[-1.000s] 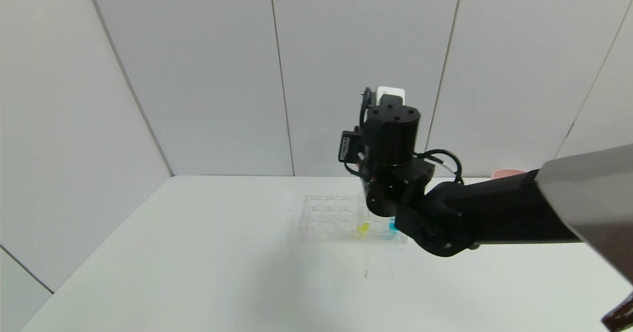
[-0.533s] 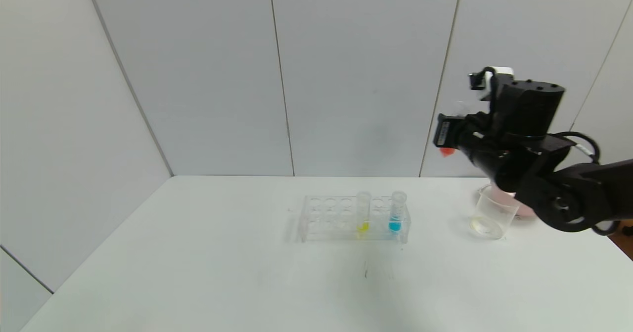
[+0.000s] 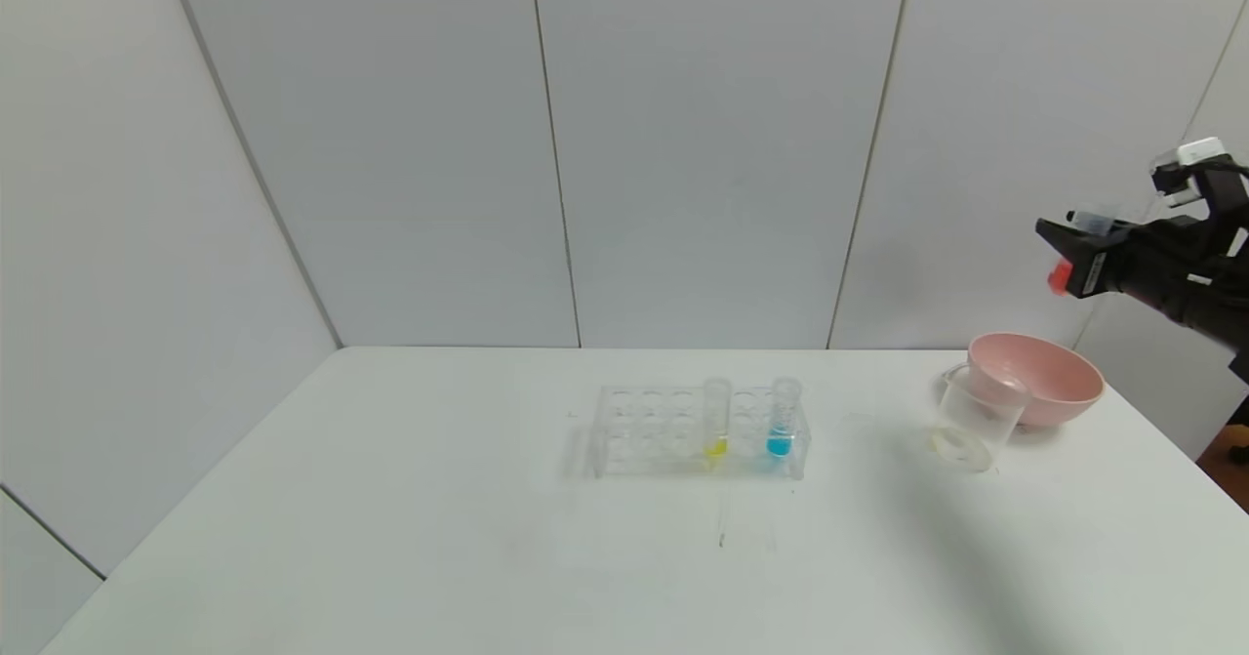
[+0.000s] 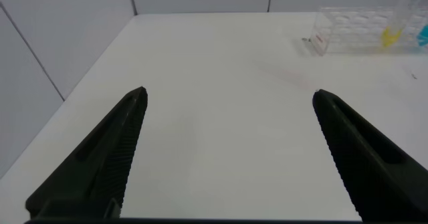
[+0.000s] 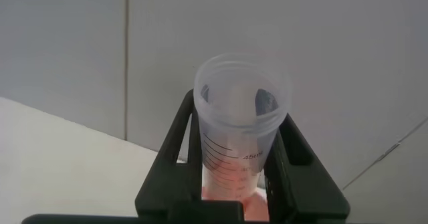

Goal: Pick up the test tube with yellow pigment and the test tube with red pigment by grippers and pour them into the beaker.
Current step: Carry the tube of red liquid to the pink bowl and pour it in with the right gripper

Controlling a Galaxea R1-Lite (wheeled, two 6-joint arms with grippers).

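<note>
My right gripper point(image 3: 1073, 247) is at the far right, high above the table and to the right of the beaker point(image 3: 969, 428). It is shut on the test tube with red pigment point(image 3: 1058, 276). In the right wrist view the tube point(image 5: 241, 134) stands between the two fingers point(image 5: 179, 134), its open mouth towards the camera. The test tube with yellow pigment point(image 3: 716, 423) stands upright in the clear rack point(image 3: 644, 430); it also shows in the left wrist view point(image 4: 391, 31). My left gripper point(image 4: 229, 93) is open and empty over bare table, out of the head view.
A tube with blue liquid point(image 3: 780, 421) stands in the rack to the right of the yellow one. A pink bowl point(image 3: 1042, 384) sits just behind and to the right of the beaker. The table's right edge is close to the bowl.
My right arm has swung from over the rack to the far right, carrying the red tube past the beaker. The rack, the beaker and the bowl are now uncovered.
</note>
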